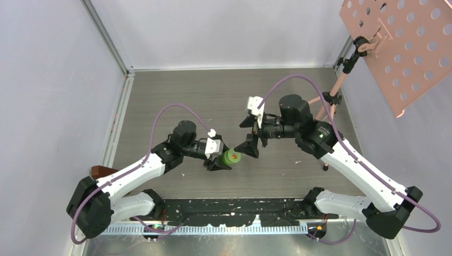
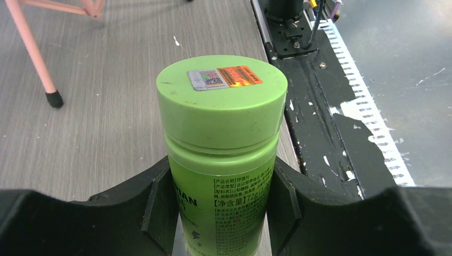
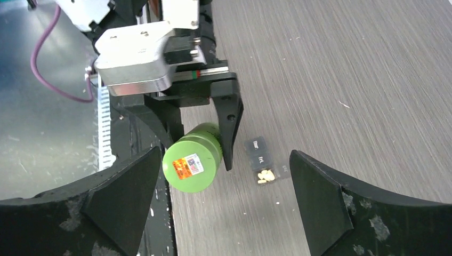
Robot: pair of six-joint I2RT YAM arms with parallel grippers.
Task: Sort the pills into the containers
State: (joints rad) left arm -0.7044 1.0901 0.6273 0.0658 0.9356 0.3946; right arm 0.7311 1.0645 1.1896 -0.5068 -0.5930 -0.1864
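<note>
Over on the left, the left gripper (image 1: 218, 158) has the green bottle (image 1: 231, 156) clamped by its body, both black fingers (image 2: 160, 205) pressed flat against the label, cap pointing out toward the other arm. That looks deliberate to me: held sideways off the table (image 1: 213, 96), the cap (image 2: 221, 98) with its orange sticker is offered up for unscrewing, and it's on tight for now. Moving to the middle, the pill case (image 3: 264, 160) lies on the wood just beside the bottle, seen from the right wrist, one compartment showing a few pale pills (image 3: 265, 176); from above it's hidden under the arms. Now the right side: the right gripper (image 1: 252, 134) faces the cap with its jaws spread wide, far wider than the cap, holding nothing and touching nothing. My guess is it needs to line up on the cap and close before any twisting. One worry: a slip in the left grip would let the bottle spin instead of the cap.
</note>
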